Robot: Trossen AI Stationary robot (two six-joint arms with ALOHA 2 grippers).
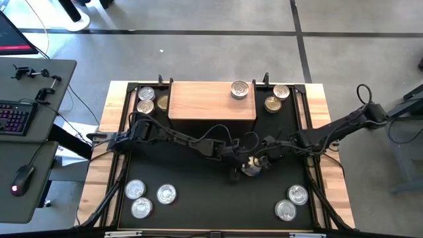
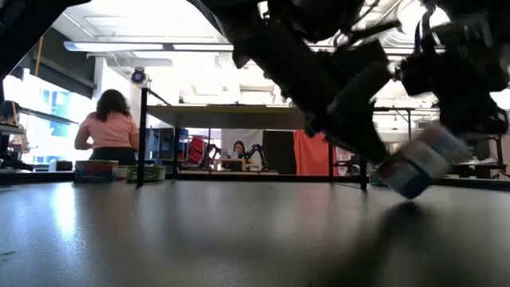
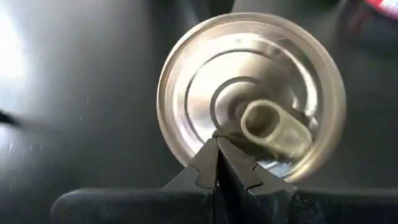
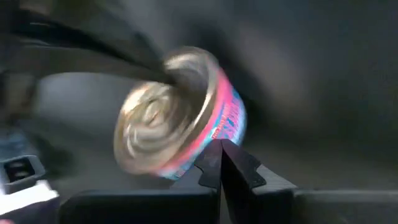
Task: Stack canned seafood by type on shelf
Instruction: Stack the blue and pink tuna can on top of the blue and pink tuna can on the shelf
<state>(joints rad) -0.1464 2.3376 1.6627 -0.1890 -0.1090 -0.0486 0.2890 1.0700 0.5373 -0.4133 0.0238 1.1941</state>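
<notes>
One tin (image 1: pixel 251 168) sits tilted at the middle of the black mat, with both arms meeting over it. It has a silver lid with a pull tab (image 3: pixel 273 124) and a pink and blue side label (image 4: pixel 227 121). In the low view the tin (image 2: pixel 422 169) leans with its lower edge close to the mat. My left gripper (image 3: pixel 217 152) is shut over the lid's face. My right gripper (image 4: pixel 221 152) is shut at the tin's side. The wooden shelf (image 1: pixel 205 102) stands at the far side with one tin (image 1: pixel 240 89) resting flat on it. My left gripper touches the tin with its shut fingertips (image 3: pixel 208 158) on the lid's face, beside the pull tab. Whether it presses, I cannot tell. The tin is tilted. My right gripper has its shut fingertips (image 4: pixel 233 162) against the labelled side wall (image 4: pixel 217 134), low on the tilted tin.
Tins lie left of the shelf (image 1: pixel 145 99) and right of it (image 1: pixel 277 98). Three more sit near the mat's front left (image 1: pixel 149 197) and two at its front right (image 1: pixel 291 201). A desk with a keyboard (image 1: pixel 16 119) stands left of the table. One person stands and another sits in the room behind (image 2: pixel 107 127).
</notes>
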